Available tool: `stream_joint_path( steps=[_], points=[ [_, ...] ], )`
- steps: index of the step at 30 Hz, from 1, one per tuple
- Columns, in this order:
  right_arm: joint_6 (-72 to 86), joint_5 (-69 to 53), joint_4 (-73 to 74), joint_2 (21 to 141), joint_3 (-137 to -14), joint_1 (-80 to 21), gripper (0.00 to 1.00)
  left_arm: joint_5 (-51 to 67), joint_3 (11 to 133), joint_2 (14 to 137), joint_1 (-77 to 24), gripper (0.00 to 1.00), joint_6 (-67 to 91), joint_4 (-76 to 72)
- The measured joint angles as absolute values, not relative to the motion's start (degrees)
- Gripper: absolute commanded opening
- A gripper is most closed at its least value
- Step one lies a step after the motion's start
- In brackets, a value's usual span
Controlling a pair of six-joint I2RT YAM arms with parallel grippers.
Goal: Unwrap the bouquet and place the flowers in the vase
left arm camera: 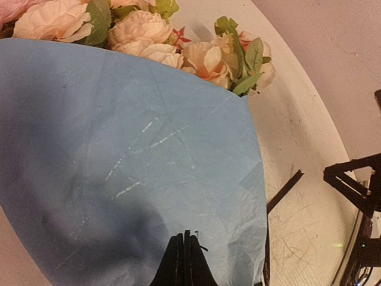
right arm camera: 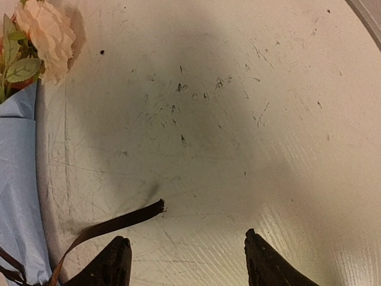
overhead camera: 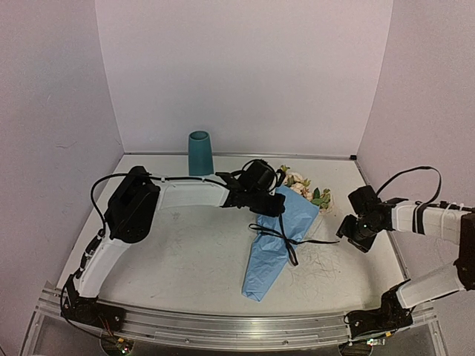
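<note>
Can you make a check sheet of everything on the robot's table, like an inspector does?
Surface: white table, scratched and scuffed.
Job's things: bouquet lying flat, wrapped in blue paper, black ribbon tied round it; flowers poke out the far end; vase upright at the back, no flowers in it.
Clutter: nothing seen.
Grippers: left gripper shut, tips at the blue paper; right gripper open, beside the loose ribbon end.
Cables: left arm's black cable and right arm's black cable loop clear of the bouquet.
Surroundings: plain pale walls; metal rail along the near edge.
</note>
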State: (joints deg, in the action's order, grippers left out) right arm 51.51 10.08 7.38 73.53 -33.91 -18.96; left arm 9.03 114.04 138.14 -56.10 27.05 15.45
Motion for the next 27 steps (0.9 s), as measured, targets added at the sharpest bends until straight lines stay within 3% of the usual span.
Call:
stream_joint_path(
  steps=[7,17,23,25,27],
  points=[
    [52.6,9.4,6.1,79.0,-34.7,-19.0,0.61,13.7,113.2,137.5,-56.1,0.00,27.3,14.5],
    [52.4,8.4,3.8,87.6,-39.7,-19.1,0.48,15.4,110.4,137.3,-56.1,0.00,27.4,13.9],
    [53.0,8.0,2.6,89.4,-40.2,-19.8,0.46,15.4,109.7,136.2,-56.1,0.00,27.3,13.9],
    [53.3,8.0,2.2,89.7,-40.3,-20.1,0.42,15.5,109.7,135.7,-56.1,0.00,27.2,13.9],
    [53.6,8.1,1.7,90.0,-40.5,-20.4,0.30,15.5,109.7,135.3,-56.1,0.00,27.2,13.9]
  ],
)
